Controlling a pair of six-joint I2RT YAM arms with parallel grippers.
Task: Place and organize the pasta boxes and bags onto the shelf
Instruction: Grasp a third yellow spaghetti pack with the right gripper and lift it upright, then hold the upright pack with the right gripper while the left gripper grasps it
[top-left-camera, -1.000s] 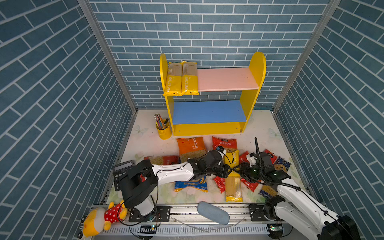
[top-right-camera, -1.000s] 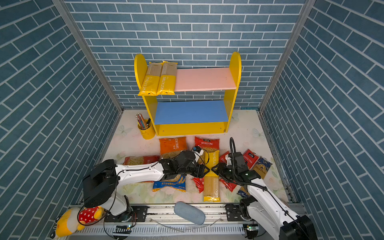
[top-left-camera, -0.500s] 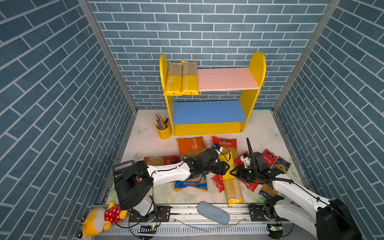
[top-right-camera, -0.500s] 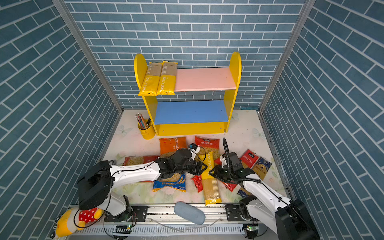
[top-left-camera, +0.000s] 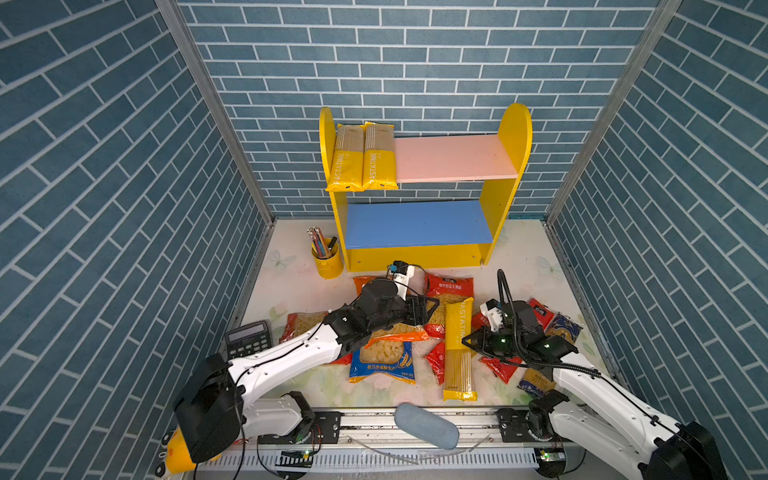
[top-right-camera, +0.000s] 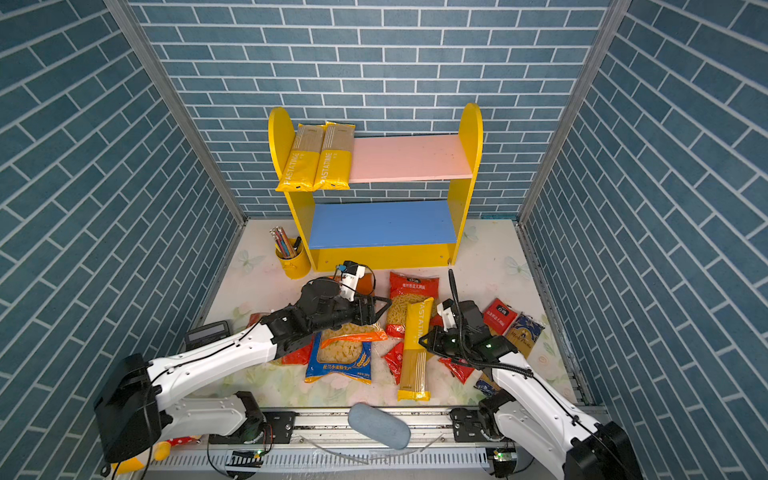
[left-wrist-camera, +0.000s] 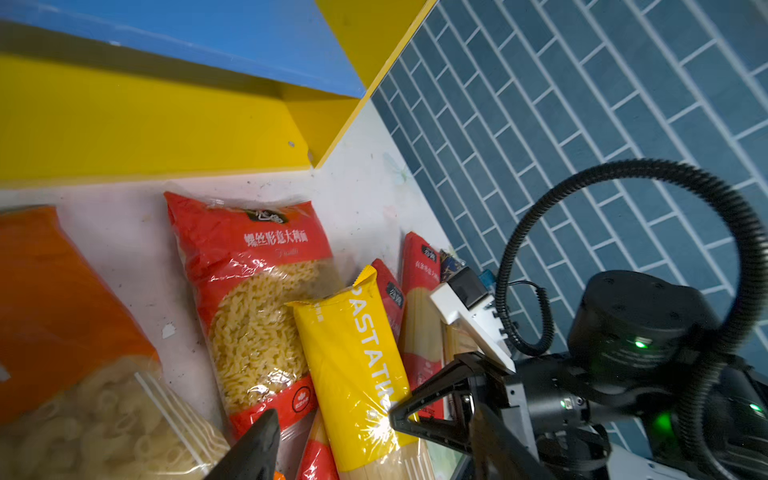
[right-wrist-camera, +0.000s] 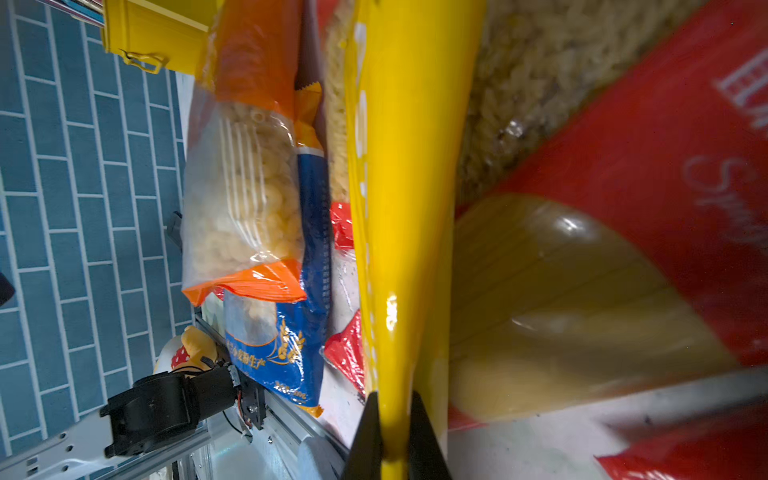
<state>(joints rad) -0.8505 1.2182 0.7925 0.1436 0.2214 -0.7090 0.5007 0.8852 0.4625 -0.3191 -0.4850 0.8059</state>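
**Right arm.** The right gripper (right-wrist-camera: 392, 432) has its jaws closed on the long edge of the yellow spaghetti pack (right-wrist-camera: 409, 187). The right wrist view shows the yellow film pinched between the two black fingers (right-wrist-camera: 368, 436). In both top views the gripper meets the pack about midway along its right edge. The pack lies lengthwise on the bench (top-left-camera: 523, 257). Its far end overlaps the red spiral-pasta bag (top-left-camera: 451, 289) and its near end points toward the front rail.

**Left arm.** The left gripper (top-left-camera: 432, 311) has its jaws standing apart with nothing between them. It hangs over the orange macaroni bag (top-left-camera: 397, 332), just beside the red spiral-pasta bag. The left wrist view shows both fingers.

**Shelf.** The shelf (top-left-camera: 515, 137) stands against the back wall. Two yellow packs (top-left-camera: 340, 160) lie side by side at the left end of the pink upper board (top-left-camera: 453, 158), with their near ends overhanging its front edge.

**Remaining stock on the bench.**
- The blue macaroni bag (top-left-camera: 382, 361) lies with its top under the orange macaroni bag.
- A red spaghetti pack (top-left-camera: 540, 311) and a dark-blue pack (top-left-camera: 563, 328) lie beyond the right gripper.
- Further red packs lie partly hidden beneath that arm.

**Other items.** The pencil cup (top-left-camera: 328, 262) stands beside the shelf's left foot.
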